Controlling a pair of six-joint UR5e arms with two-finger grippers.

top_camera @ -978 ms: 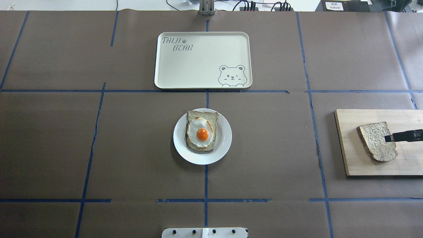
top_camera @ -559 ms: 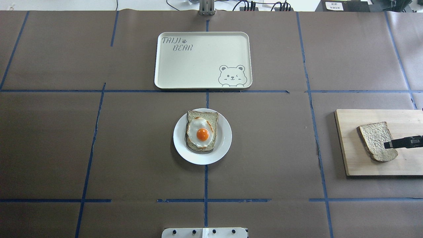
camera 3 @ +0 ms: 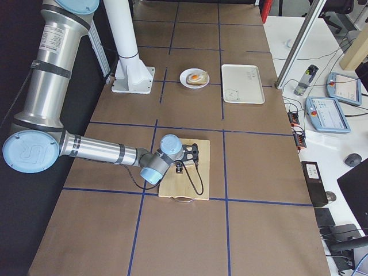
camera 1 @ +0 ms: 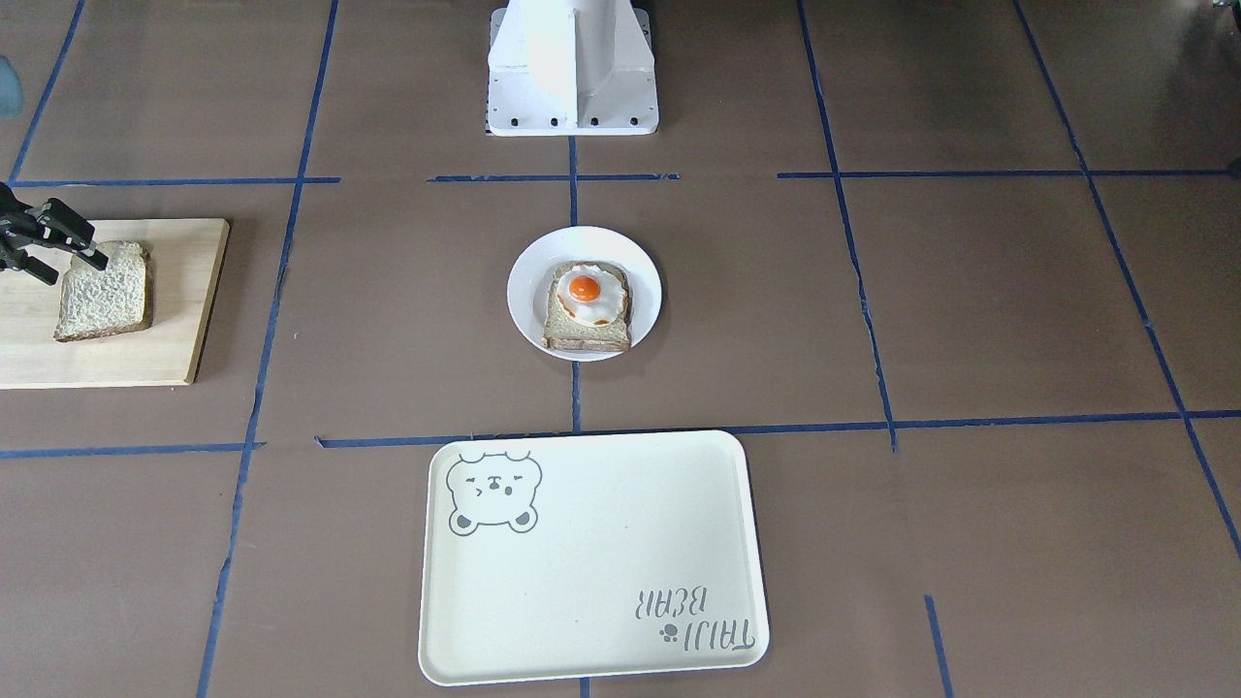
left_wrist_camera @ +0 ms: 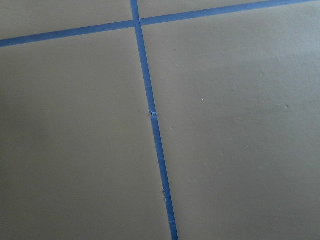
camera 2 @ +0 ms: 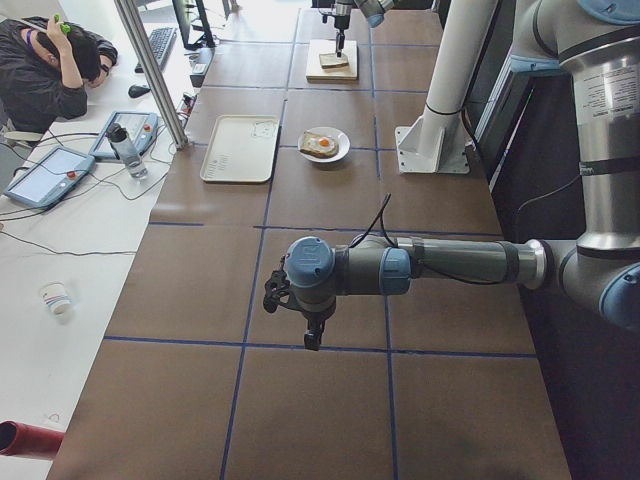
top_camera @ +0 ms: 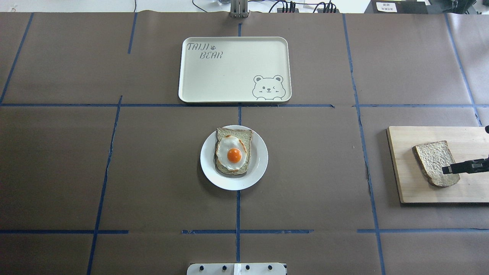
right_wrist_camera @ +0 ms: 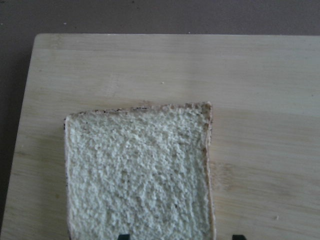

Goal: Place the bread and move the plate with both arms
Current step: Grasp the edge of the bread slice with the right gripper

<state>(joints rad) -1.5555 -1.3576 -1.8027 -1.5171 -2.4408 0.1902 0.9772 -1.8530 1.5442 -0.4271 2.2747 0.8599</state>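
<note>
While the tray (top_camera: 229, 86) reads "TAIJI BEAR", the right hand (right_wrist_camera: 181, 236) hangs wide open over the bread (top_camera: 433, 160).

Bread (top_camera: 433, 160) on board (top_camera: 399, 170), right of plate (top_camera: 262, 164); tray (top_camera: 229, 76) beyond plate.

So the left arm (camera 2: 450, 265) stretches across the near surface (camera 2: 330, 215), left claw (camera 2: 313, 338) pointing down. Way off at 3 o'clock, right claw (camera 2: 340, 42) hangs over the bread (camera 2: 333, 61) on its board (camera 2: 318, 73). Plate (camera 2: 344, 150) sits mid-surface, tray (camera 2: 240, 148) at its 12 o'clock.
</note>
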